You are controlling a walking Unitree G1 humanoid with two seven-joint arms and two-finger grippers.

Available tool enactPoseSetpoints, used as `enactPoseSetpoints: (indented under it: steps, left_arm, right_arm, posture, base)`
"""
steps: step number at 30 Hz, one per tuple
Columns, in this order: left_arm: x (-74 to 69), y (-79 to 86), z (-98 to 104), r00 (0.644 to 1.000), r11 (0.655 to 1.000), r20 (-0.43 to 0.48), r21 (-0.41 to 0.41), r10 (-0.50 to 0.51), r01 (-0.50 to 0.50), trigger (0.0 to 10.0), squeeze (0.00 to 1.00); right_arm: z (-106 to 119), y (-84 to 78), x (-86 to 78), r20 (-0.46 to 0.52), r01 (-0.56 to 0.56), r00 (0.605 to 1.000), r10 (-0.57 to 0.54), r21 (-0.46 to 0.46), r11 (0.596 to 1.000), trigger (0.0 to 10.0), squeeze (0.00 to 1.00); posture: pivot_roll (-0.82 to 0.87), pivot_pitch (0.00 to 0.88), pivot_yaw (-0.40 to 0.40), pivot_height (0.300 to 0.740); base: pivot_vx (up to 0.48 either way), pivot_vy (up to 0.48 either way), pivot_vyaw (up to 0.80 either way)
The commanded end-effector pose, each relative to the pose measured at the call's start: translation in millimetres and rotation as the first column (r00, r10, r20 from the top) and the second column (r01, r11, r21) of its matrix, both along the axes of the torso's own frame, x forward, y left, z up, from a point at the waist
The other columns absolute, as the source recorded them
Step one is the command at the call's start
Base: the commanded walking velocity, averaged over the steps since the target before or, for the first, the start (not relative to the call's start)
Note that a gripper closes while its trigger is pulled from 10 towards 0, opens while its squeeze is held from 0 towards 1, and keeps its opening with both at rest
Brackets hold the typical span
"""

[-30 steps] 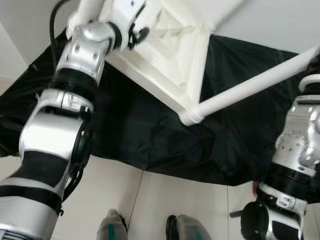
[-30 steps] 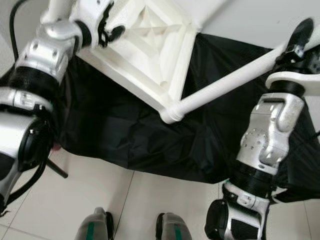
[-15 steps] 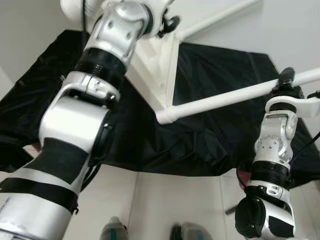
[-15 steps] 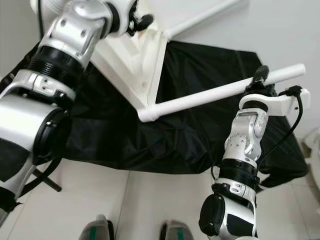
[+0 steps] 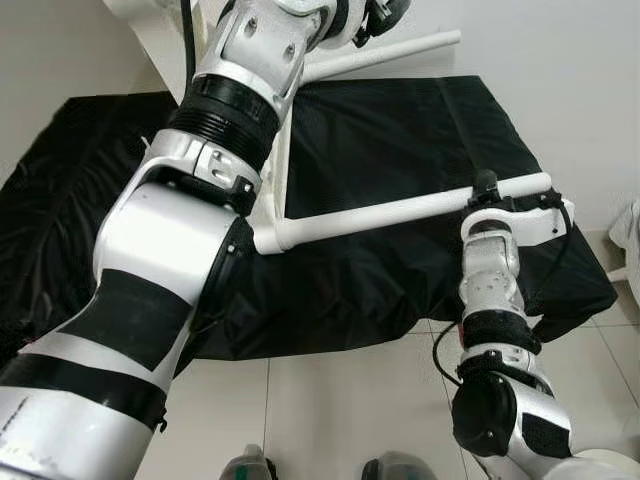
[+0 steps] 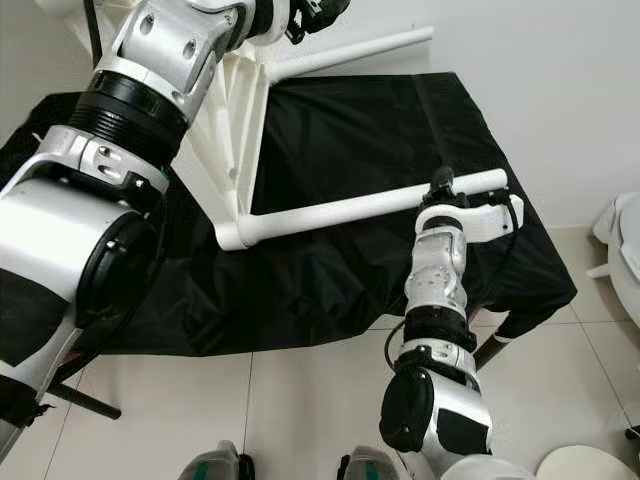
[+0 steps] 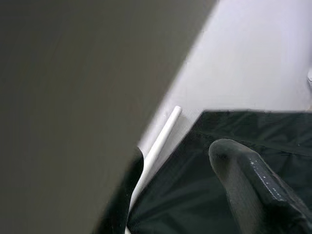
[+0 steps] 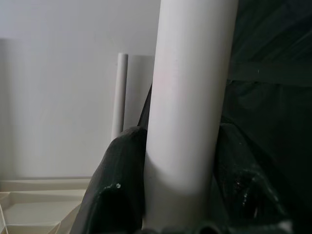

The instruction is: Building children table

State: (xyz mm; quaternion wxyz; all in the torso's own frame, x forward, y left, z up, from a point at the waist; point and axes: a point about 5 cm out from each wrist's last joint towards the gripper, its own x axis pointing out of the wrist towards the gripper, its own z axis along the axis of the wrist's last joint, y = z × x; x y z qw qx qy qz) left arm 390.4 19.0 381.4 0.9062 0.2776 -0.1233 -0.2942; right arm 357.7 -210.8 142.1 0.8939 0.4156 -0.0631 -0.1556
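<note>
The white children's table (image 6: 235,110) is tipped on its side above a black cloth (image 5: 400,130). One white leg (image 5: 380,212) sticks out to the right, and my right gripper (image 6: 440,185) is shut on it near its free end. In the right wrist view the leg (image 8: 190,97) stands between the black fingers (image 8: 122,185). A second leg (image 6: 350,50) points right higher up. My left gripper (image 5: 375,12) is raised at the table's top edge. In the left wrist view this gripper (image 7: 175,195) is open, with a blurred grey surface close beside one finger (image 7: 122,195).
The black cloth covers a work table against a white wall. Pale floor tiles (image 6: 300,400) lie in front, with my feet (image 5: 250,468) at the bottom edge. A white fixture (image 6: 620,250) stands at the right, and a black rod (image 6: 90,405) lies at lower left.
The table has swung up and to the left, turning more on edge. My left arm rose with it. The right gripper stayed on the leg, which now lies lower and nearer level.
</note>
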Motion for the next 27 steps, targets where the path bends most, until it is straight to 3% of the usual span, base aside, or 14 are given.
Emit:
enactPoseSetpoints:
  steps: [1,5,11,12,23,27]
  left_arm:
    - [13.7,28.2,-1.9,0.937,0.931,0.055,-0.152,0.344,-0.333,10.0,0.00]
    - [18.3,35.2,-11.9,0.941,0.927,-0.020,-0.171,0.337,-0.335,10.0,0.00]
    - [22.3,47.2,-25.2,0.933,0.921,-0.068,-0.148,0.354,-0.360,10.0,0.00]
    - [22.4,50.6,-26.5,0.932,0.921,-0.069,-0.140,0.357,-0.363,10.0,0.00]
    - [21.2,52.7,-30.0,0.946,0.937,-0.079,-0.136,0.314,-0.322,10.0,0.00]
    - [19.0,47.3,-34.8,0.969,0.960,-0.151,-0.171,0.195,-0.220,10.0,0.00]
  right_arm:
    - [-71.3,35.6,-18.4,-0.358,-0.263,0.914,0.192,-0.162,0.951,10.0,0.00]
    - [-60.7,45.6,-11.6,-0.296,-0.360,0.907,0.300,-0.175,0.916,10.0,0.00]
    - [-64.8,53.2,-11.9,-0.345,-0.448,0.864,0.366,-0.196,0.872,10.0,0.03]
    - [-65.5,54.6,-13.3,-0.348,-0.451,0.862,0.369,-0.195,0.871,10.0,1.00]
    - [-67.8,53.7,-15.8,-0.345,-0.454,0.862,0.372,-0.196,0.869,10.0,1.00]
    - [-69.1,52.4,-16.5,-0.349,-0.448,0.862,0.367,-0.189,0.874,10.0,1.00]
  posture:
    - [0.03,0.077,0.058,0.740]
    - [0.03,0.088,0.055,0.740]
    - [0.04,0.107,0.048,0.740]
    - [0.04,0.113,0.043,0.740]
    - [0.04,0.124,0.045,0.740]
    - [0.05,0.132,0.049,0.740]
  base:
    - [0.000,0.000,0.00]
    - [0.000,0.000,0.00]
    - [0.000,0.000,0.00]
    - [0.000,0.000,0.00]
    - [0.000,0.000,0.00]
    - [0.000,0.000,0.00]
